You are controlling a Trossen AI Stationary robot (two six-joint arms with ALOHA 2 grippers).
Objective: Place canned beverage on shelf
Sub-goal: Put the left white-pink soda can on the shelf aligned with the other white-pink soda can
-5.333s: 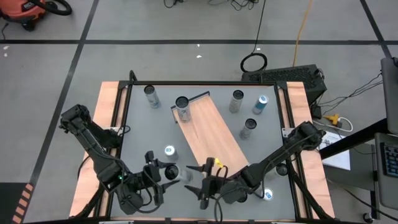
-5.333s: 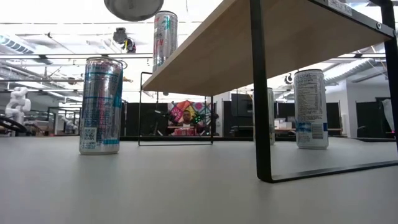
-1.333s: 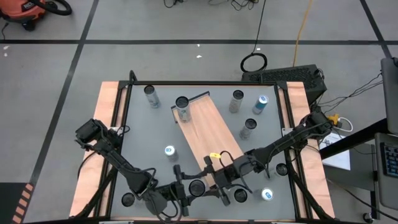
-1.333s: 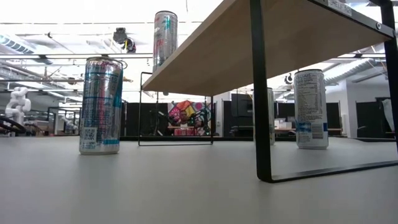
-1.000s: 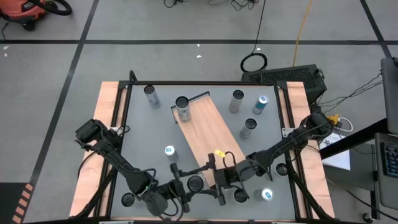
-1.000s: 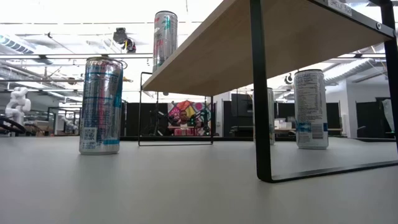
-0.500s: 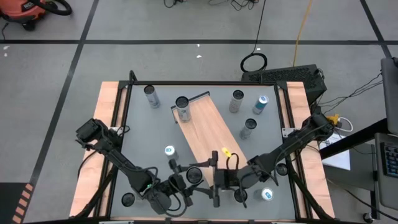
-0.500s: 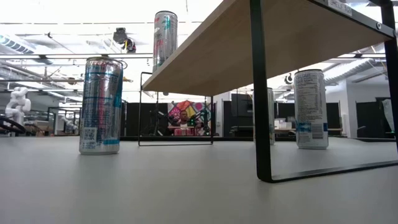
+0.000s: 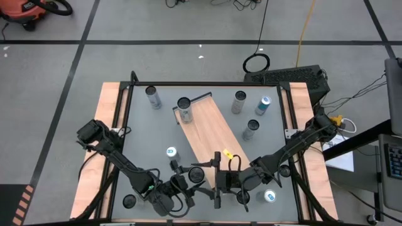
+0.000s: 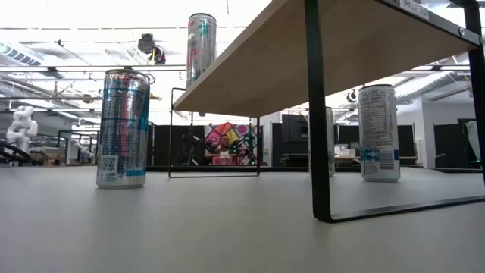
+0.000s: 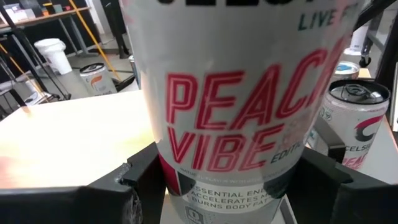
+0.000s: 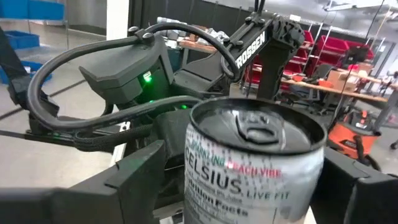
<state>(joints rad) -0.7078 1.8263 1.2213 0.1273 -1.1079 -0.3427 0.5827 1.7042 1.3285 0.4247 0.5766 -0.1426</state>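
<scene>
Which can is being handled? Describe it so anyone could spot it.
Follow the light-brown wood-grain shelf board to its end nearest the arms. There the left gripper holds a white Celsius can lettered PEACH VIBE in red, right gripper's jaws open around it; every other can stands free.

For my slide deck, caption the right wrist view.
Celsius can between the right gripper's open fingers, the left gripper close behind.

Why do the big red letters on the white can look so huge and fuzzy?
In the left wrist view, the white can with red Peach Vibe lettering sits right against the camera, so it fills the picture and blurs. In the right wrist view, the same can is farther away, and its black top looks sharp.
</scene>
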